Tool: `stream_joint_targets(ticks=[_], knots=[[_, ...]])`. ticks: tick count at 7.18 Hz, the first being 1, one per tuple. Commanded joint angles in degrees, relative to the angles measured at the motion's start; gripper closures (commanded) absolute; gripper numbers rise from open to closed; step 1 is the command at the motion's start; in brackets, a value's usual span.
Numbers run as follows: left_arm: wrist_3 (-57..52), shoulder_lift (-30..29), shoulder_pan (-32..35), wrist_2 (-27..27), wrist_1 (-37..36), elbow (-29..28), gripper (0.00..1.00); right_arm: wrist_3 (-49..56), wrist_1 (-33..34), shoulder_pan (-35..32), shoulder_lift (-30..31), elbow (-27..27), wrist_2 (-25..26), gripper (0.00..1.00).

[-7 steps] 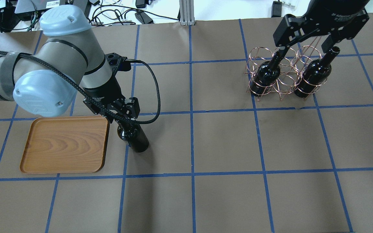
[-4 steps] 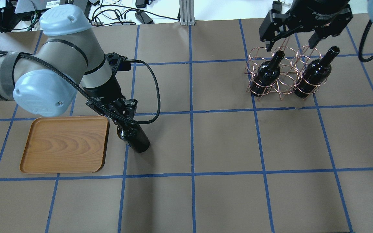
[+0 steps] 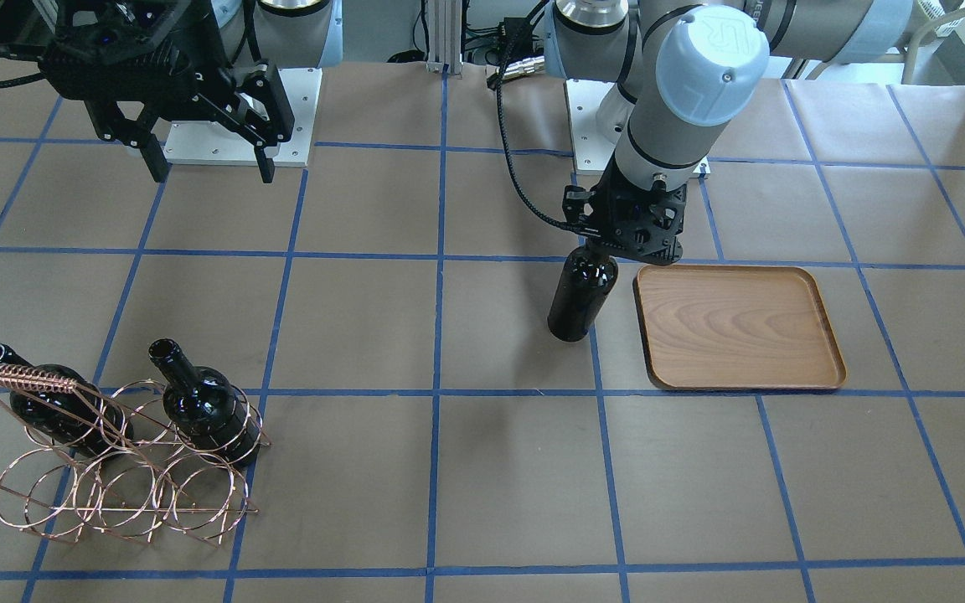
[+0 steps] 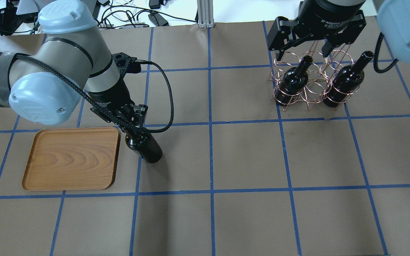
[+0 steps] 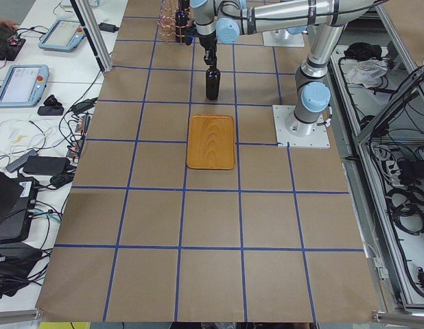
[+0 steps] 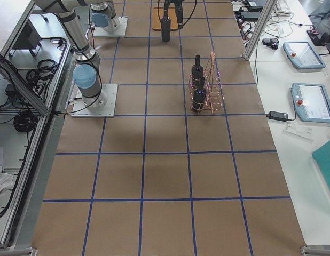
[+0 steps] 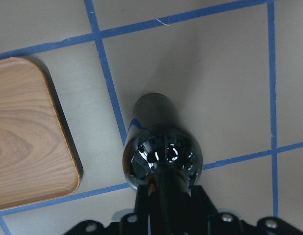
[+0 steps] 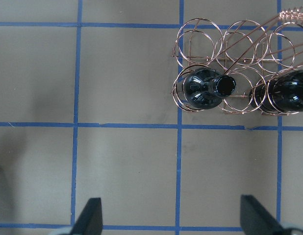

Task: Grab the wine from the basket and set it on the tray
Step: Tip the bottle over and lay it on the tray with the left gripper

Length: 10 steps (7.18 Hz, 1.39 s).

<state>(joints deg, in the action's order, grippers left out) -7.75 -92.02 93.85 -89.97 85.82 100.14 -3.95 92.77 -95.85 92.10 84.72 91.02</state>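
- One wine (image 4: 150,151) was upright, neck gripped by the left end effector (image 4: 133,127), the tray's (image 4: 69,160) edge just beside it, open tabletop (image 4: 244,153) opposite.
- Right end effector (image 4: 304,48) gaped wide above the basket (image 4: 313,89).

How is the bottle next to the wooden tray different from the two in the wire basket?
The tray-side bottle is gripped at its neck by the left gripper; the basket bottles are gripped by nothing, the right gripper open and apart. The tray-side bottle stands outside, beside the tray; the basket bottles sit in wire loops of the basket. All are glossy, near-black, unlabelled.
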Motion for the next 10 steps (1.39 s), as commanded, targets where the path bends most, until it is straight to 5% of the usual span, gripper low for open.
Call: stream_joint_targets(ticks=[1, 5, 7, 10], knots=[[-6.35, 0.52, -2.25, -4.76, 4.76, -7.81, 1.00, -0.17, 0.04, -0.04, 0.27, 0.01, -0.14, 0.00], [-24.48, 1.31, -21.75, -6.53, 7.16, -7.87, 1.00, -0.44, 6.02, 0.31, -0.16, 0.01, 0.21, 0.00], [-27.40, 1.58, -25.81, -6.01, 3.24, -0.95, 1.00, -0.44, 6.29, 0.66, -0.86, -0.34, 0.83, 0.00], [-30.84, -0.09, -28.46, -6.09, 2.24, 0.23, 1.00, -0.53, 6.11, 1.89, -3.67, -4.20, 0.21, 0.00]])
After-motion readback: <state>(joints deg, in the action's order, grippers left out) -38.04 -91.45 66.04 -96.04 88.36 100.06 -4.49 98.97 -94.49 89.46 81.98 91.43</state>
